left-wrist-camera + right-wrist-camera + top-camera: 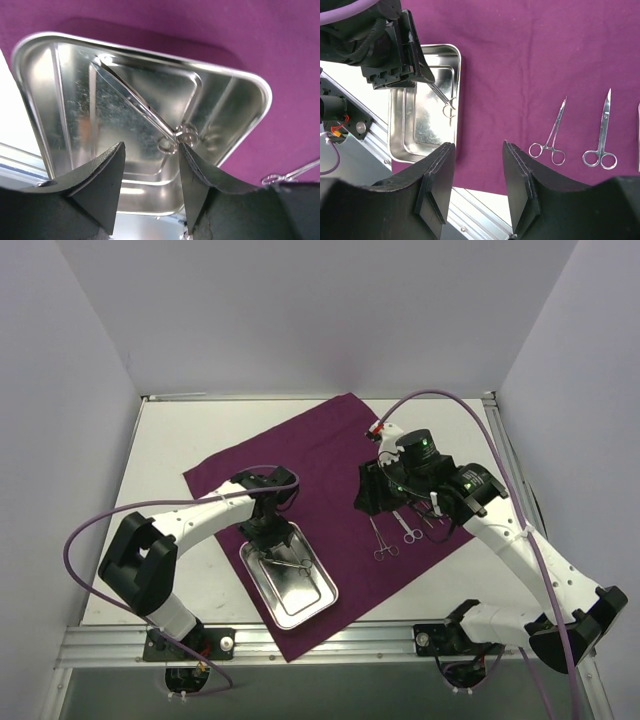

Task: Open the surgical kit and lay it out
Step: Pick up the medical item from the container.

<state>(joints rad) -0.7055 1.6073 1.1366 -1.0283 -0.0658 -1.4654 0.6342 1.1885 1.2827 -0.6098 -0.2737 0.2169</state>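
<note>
Maroon cloth wrap (320,450) lies spread flat on the table (175,455). Toward 7 o'clock from its middle sits the steel tray (310,598), with one ring-handled instrument (145,107) lying inside it. The left gripper (150,152) hangs over that tray, its fingers about half apart and gripping nothing; the instrument's rings lie just beside one fingertip. Toward 4 o'clock, forceps (549,134) and scissors (601,132) lie side by side on the cloth, not touching. The right gripper (479,150) hovers near them, fingers parted and empty.
</note>
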